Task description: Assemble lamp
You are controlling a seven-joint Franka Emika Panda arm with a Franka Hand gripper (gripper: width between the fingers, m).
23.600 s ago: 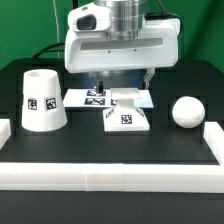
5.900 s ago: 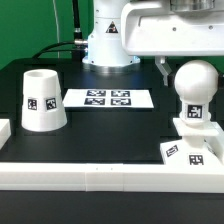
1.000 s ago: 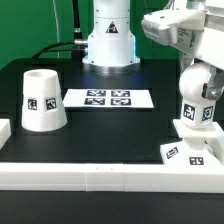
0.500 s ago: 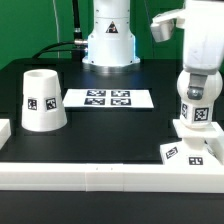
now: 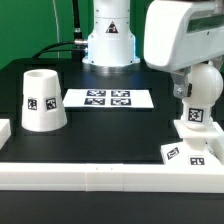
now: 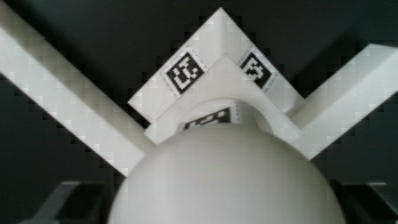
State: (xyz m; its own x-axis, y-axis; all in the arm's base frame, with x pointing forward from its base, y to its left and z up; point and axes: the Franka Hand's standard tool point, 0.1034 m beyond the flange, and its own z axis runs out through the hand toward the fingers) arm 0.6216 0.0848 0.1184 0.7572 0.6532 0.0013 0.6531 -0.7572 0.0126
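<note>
The round-headed bulb [image 5: 205,84] stands upright on the flat square base [image 5: 190,152] at the exterior view's right, by the front rail. My gripper [image 5: 198,90] reaches down from above and is shut on the bulb's head; one dark finger [image 5: 181,89] shows beside it. In the wrist view the bulb [image 6: 222,170] fills the space between my fingers [image 6: 71,200], with the tagged base [image 6: 214,60] below it. The cone shade [image 5: 42,100] stands alone at the exterior view's left.
The marker board [image 5: 107,99] lies flat at the middle back. White border rails [image 5: 100,176] run along the front and meet in a corner around the base [image 6: 45,70]. The robot's pedestal [image 5: 110,40] stands behind.
The hand has turned about the bulb over the last second, and the bulb's tag has swung round with it. The base moved to the right earlier; the shade has not moved.
</note>
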